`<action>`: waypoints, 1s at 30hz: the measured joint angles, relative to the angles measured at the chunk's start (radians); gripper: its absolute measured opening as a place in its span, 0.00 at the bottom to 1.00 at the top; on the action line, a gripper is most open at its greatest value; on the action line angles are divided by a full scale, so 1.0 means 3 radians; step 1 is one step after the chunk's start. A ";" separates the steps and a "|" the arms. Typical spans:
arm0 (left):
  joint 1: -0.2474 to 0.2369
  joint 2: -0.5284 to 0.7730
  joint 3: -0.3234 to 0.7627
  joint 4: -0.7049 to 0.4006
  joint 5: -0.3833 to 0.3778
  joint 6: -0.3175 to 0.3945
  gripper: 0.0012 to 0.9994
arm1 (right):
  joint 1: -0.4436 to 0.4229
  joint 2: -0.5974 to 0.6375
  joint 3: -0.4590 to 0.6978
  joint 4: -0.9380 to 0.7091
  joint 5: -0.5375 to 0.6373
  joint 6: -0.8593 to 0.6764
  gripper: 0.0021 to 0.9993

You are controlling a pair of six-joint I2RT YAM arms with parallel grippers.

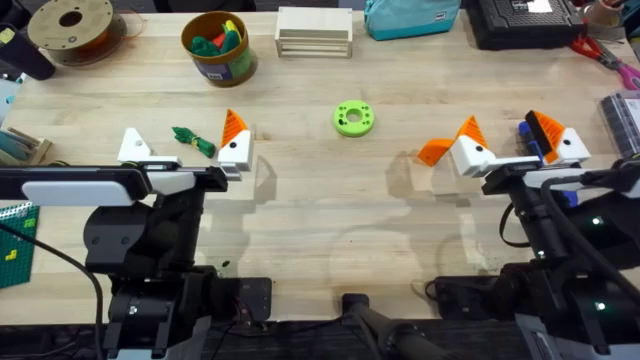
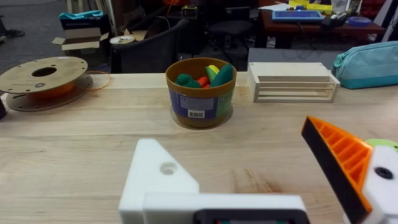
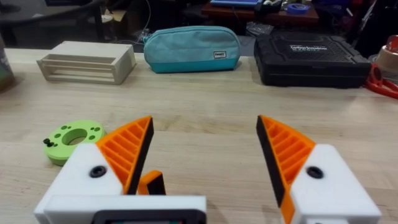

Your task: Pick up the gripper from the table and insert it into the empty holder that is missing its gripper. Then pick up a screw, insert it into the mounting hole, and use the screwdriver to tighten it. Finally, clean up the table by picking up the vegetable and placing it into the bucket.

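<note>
Orange-tipped and spread wide, my right gripper [image 1: 512, 146] holds nothing. The left gripper [image 1: 185, 148] is just as wide and empty, with one finger ending in the bare white holder [image 1: 133, 146] and the other carrying its orange tip.

The loose gripper [image 1: 432, 152] lies on the table [image 1: 330, 215], just beside the right claw's inner finger, on the side toward the middle. The vegetable [image 1: 195, 140] lies between the left fingers, and I cannot tell whether it touches either. Something blue sits by the right claw's outer finger, which I take for the screwdriver [image 1: 527, 133], mostly hidden. The bucket [image 1: 218, 47] stands at the far side, well apart and already holding toy pieces.

I judge the first step is not yet begun. Next I'd shift the right claw toward the middle to straddle the wedge, close on its flanks, and carry it across to the holder.

My count:
- four white finger blocks, three of them tipped
- one loose tip
- one vegetable on the table
- one bucket
- one green ring [image 1: 353, 118], with one small dark piece at its edge in the right wrist view, possibly a screw
</note>
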 joint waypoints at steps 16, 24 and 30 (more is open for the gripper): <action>0.0000 0.0001 0.0100 -0.0266 -0.0086 0.0009 0.99 | 0.0000 0.0000 0.0010 0.0046 0.0002 -0.0004 0.99; 0.0000 0.0640 0.1395 -0.1168 -0.0551 -0.0052 0.99 | 0.0000 0.0348 0.0826 -0.0994 0.0143 -0.0004 0.99; 0.0000 0.1810 0.2789 -0.2254 -0.0758 -0.0065 0.99 | 0.0000 0.1017 0.1763 -0.1771 0.0189 -0.0004 0.99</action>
